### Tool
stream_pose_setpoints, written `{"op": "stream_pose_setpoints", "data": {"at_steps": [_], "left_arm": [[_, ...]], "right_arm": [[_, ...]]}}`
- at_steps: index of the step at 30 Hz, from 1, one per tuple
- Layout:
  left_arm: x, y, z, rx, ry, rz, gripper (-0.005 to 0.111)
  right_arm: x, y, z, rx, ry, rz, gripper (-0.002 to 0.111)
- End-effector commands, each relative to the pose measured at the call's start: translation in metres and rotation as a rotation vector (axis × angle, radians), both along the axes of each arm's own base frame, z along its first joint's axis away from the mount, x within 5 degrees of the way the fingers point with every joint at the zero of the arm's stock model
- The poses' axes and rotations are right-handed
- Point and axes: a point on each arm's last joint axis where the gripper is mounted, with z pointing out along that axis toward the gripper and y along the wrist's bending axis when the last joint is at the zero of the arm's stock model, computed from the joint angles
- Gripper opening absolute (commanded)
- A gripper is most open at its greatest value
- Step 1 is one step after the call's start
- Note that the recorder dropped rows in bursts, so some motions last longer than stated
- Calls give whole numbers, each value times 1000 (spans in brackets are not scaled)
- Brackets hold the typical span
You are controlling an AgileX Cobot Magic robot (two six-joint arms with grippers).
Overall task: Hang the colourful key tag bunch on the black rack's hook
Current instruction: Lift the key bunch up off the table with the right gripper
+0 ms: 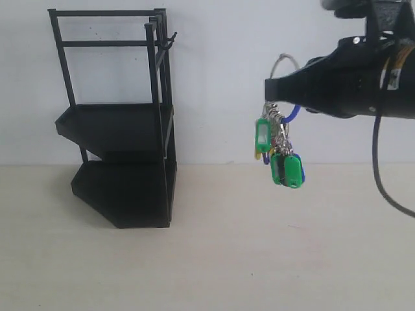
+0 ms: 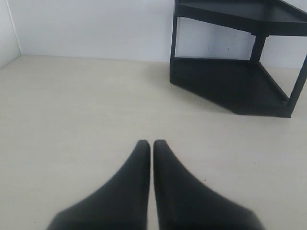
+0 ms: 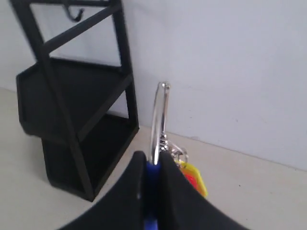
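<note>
The colourful key tag bunch [image 1: 280,152] hangs in the air to the right of the black rack [image 1: 123,129], held high by my right gripper [image 1: 271,89], which is shut on it. Its silver ring [image 3: 159,120] stands up between the fingers, with a blue loop and yellow and red tags [image 3: 194,179] below. The hook [image 1: 170,40] juts from the rack's top right corner post, well left of the bunch and a little higher; the hook [image 3: 74,13] also shows in the right wrist view. My left gripper [image 2: 151,143] is shut on nothing, low over the table, facing the rack [image 2: 240,72].
The pale table [image 1: 259,259] stretches around the rack, with a white wall [image 1: 227,78] behind. A black cable [image 1: 382,181] droops from the right arm at the right edge.
</note>
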Motion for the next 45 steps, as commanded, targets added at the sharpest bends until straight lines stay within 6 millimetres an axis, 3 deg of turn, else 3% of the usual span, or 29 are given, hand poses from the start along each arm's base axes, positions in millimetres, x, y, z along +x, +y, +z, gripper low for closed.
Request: {"op": "stream_pose_setpoints", "data": {"at_steps": [1,3,6,11,14,16,21,26,29,31,34,36,40,41,45], "left_arm": [[0,0,2,-2,-10,4,4],[0,0,2,-2,-10,4,4],[0,0,2,-2,-10,4,4],[0,0,2,-2,-10,4,4],[0,0,2,-2,-10,4,4],[0,0,2,-2,-10,4,4],[0,0,2,-2,-10,4,4],[0,0,2,-2,-10,4,4],[0,0,2,-2,-10,4,4],[0,0,2,-2,-10,4,4],[0,0,2,-2,-10,4,4],[0,0,2,-2,-10,4,4],[0,0,2,-2,-10,4,4],[0,0,2,-2,-10,4,4],[0,0,2,-2,-10,4,4]], "right_arm": [[-4,5,9,61,-41,29,0],[-9,14,9,74,-36,60,0],[-17,22,9,-146,-146,154,0],[-10,10,16,148,-53,45,0],[-20,23,10,-71,-90,136,0],[-20,19,9,-161,-110,144,0],[-9,-1,10,68,6,2,0],[-17,9,3,-238,-74,121,0],[-6,-4,12,-27,-68,22,0],[-8,-3,12,74,-10,0,0],[-21,14,6,-143,-47,120,0],[-22,15,7,-239,-102,155,0],[-9,-3,18,124,-39,3,0],[-9,-2,17,141,-25,0,0],[-25,15,10,-244,-118,168,0]]}}
